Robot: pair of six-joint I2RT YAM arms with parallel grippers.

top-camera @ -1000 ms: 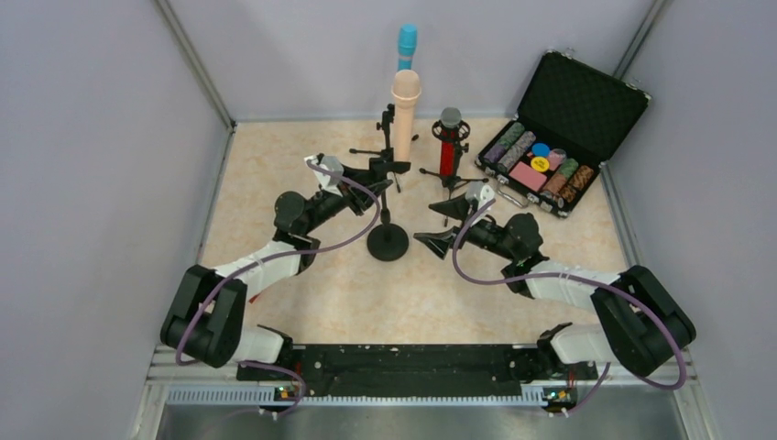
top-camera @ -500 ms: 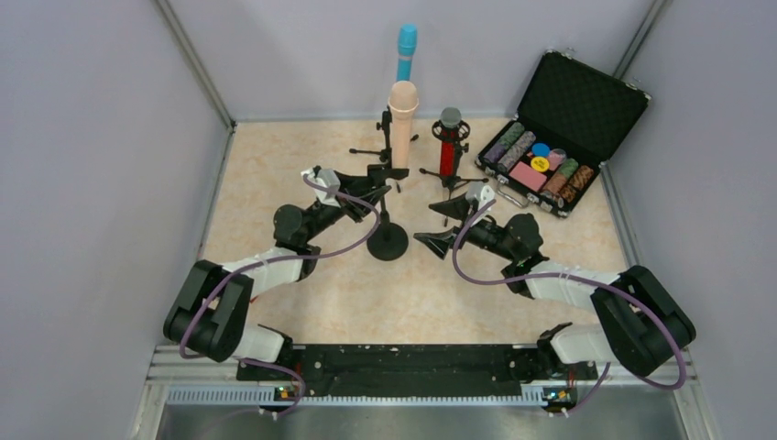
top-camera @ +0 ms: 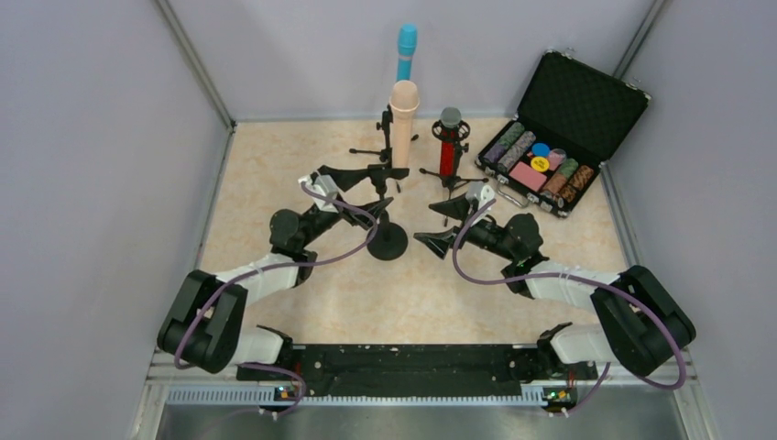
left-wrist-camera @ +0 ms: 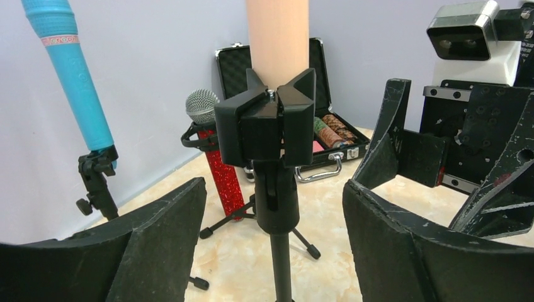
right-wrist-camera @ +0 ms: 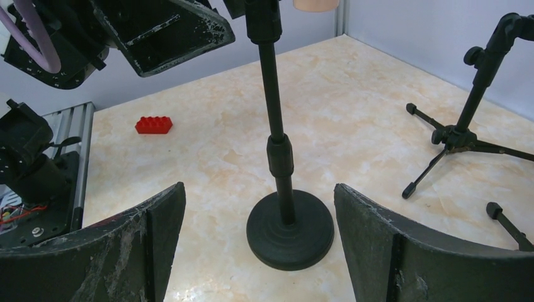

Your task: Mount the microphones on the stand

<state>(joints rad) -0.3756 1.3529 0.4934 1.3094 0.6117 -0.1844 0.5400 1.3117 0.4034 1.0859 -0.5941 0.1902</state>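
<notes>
Lighting is bright, even and diffuse, apparently from overhead. No hard shadows noted, only a faint soft shade close round the base (right-wrist-camera: 289, 229) in the right wrist view. The table (top-camera: 275, 156) carries a mild sheen without burnt-out glare. The top view is sharp throughout. Both wrist views stretch at the edges, and the near fingers (left-wrist-camera: 157, 251) are slightly soft.

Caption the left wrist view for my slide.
Open left gripper facing the peach microphone clipped upright in its stand; red microphone and teal microphone behind.

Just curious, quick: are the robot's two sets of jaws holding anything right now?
Left gripper: open, holding nothing.
Right gripper: open, holding nothing.
</notes>
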